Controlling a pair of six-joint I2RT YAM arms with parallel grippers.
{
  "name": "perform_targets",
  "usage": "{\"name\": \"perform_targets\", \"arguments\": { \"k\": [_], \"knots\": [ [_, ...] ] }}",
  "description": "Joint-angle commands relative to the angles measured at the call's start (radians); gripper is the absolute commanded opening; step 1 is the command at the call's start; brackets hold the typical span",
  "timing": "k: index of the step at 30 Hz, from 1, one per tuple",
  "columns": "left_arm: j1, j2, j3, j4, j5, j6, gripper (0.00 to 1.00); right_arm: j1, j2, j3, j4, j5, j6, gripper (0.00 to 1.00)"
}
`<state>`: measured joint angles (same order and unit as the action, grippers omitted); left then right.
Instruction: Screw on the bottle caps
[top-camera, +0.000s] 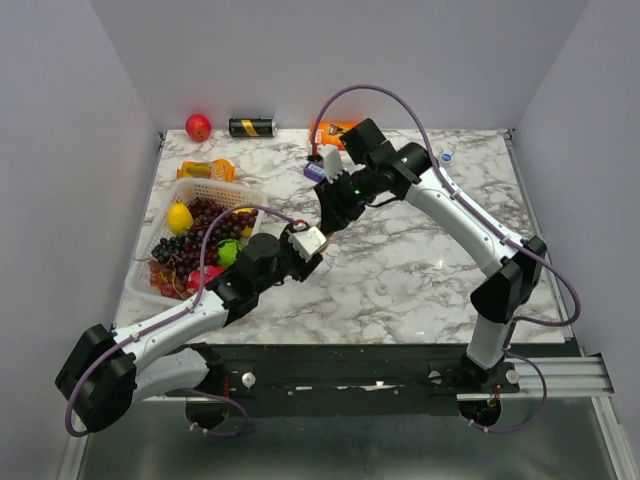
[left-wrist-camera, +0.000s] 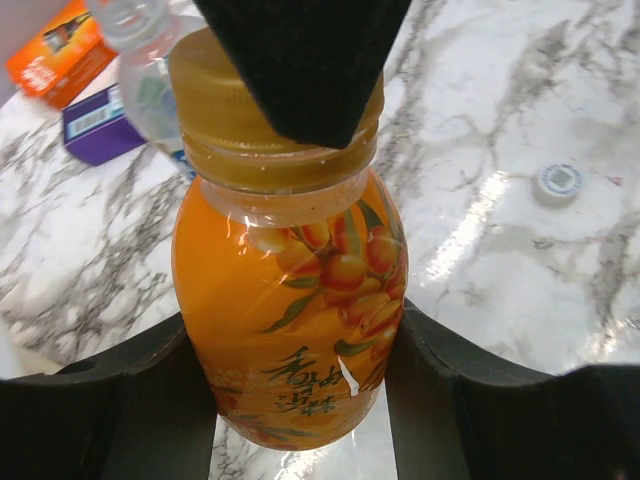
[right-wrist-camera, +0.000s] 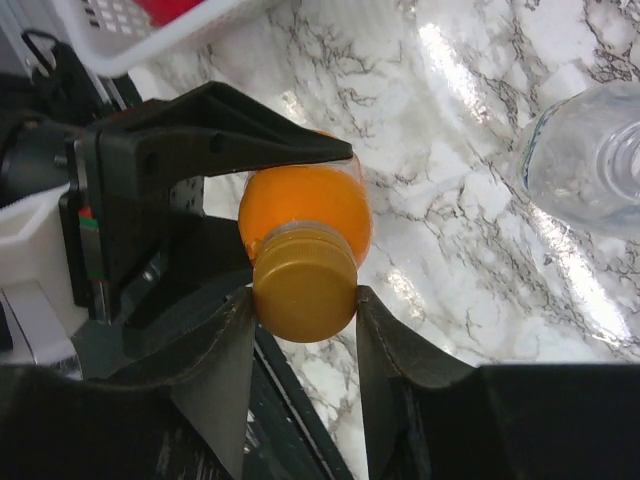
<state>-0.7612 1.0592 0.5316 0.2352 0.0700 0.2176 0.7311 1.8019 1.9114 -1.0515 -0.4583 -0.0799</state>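
Observation:
A short orange bottle (left-wrist-camera: 280, 290) stands between the fingers of my left gripper (left-wrist-camera: 295, 320), which is shut on its body. A gold cap (right-wrist-camera: 305, 285) sits on the bottle's neck. My right gripper (right-wrist-camera: 305, 300) comes down from above and is shut on that cap, one finger at each side. In the top view both grippers meet at the middle of the table, left (top-camera: 318, 245) under right (top-camera: 330, 225). A clear bottle (right-wrist-camera: 590, 160) stands just behind, also seen as a clear bottle (left-wrist-camera: 135, 70) in the left wrist view. A small pale cap (left-wrist-camera: 558, 182) lies loose on the marble.
A white basket (top-camera: 215, 190) of fruit sits at the left. Along the back wall are a red fruit (top-camera: 198, 127), a black can (top-camera: 252, 127) and an orange box (top-camera: 333, 132). A purple box (left-wrist-camera: 95, 125) lies near the clear bottle.

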Motion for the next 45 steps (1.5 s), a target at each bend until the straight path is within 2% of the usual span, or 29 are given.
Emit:
{"name": "perform_targets", "arguments": {
  "k": [1,3,4,7,12,13,16,17,19,20,23,26,32,36,40,45],
  "knots": [
    [-0.013,-0.004,0.015,0.168,-0.116,0.002,0.0,0.041,0.073,0.135,-0.025,-0.161,0.204,0.53],
    [-0.015,-0.002,0.004,0.156,-0.121,-0.015,0.0,0.033,0.045,0.155,-0.025,-0.158,0.189,0.66],
    [-0.013,-0.001,-0.007,0.136,-0.115,-0.017,0.0,0.021,0.031,0.164,-0.027,-0.155,0.175,0.75],
    [-0.013,-0.005,-0.021,0.103,-0.082,-0.029,0.0,-0.016,-0.039,0.219,-0.041,-0.155,0.111,0.85],
    [0.002,-0.018,-0.025,0.039,0.054,-0.034,0.0,-0.055,-0.148,0.236,-0.05,-0.085,-0.056,0.93],
    [0.01,-0.028,-0.024,0.023,0.12,-0.026,0.0,-0.061,-0.185,0.168,-0.05,-0.077,-0.096,0.93],
    [0.031,-0.062,-0.009,-0.029,0.262,0.035,0.0,-0.064,-0.258,0.014,-0.05,-0.126,-0.364,0.91],
    [0.039,-0.068,-0.002,-0.052,0.357,0.061,0.0,-0.064,-0.321,-0.1,-0.053,-0.152,-0.556,0.9],
    [0.039,-0.073,0.039,-0.146,0.434,0.141,0.0,-0.062,-0.38,-0.193,-0.056,-0.204,-0.734,0.9],
    [0.04,-0.068,0.056,-0.184,0.509,0.167,0.0,-0.061,-0.416,-0.26,-0.067,-0.21,-0.886,0.9],
    [0.04,-0.042,0.117,-0.31,0.553,0.238,0.0,-0.035,-0.446,-0.308,-0.047,-0.2,-1.046,0.89],
    [0.039,-0.042,0.125,-0.332,0.557,0.299,0.0,-0.018,-0.438,-0.307,-0.031,-0.223,-1.081,0.89],
    [0.039,-0.03,0.148,-0.333,0.556,0.313,0.0,0.042,-0.386,-0.242,-0.203,-0.258,-1.328,0.79],
    [0.039,-0.027,0.154,-0.323,0.545,0.312,0.0,0.091,-0.409,-0.293,-0.246,-0.244,-1.442,0.77],
    [0.037,-0.025,0.157,-0.31,0.545,0.304,0.0,0.131,-0.446,-0.371,-0.197,-0.221,-1.457,0.76],
    [0.037,-0.021,0.165,-0.306,0.55,0.295,0.0,0.145,-0.431,-0.384,-0.108,-0.198,-1.384,0.75]
  ]
}}
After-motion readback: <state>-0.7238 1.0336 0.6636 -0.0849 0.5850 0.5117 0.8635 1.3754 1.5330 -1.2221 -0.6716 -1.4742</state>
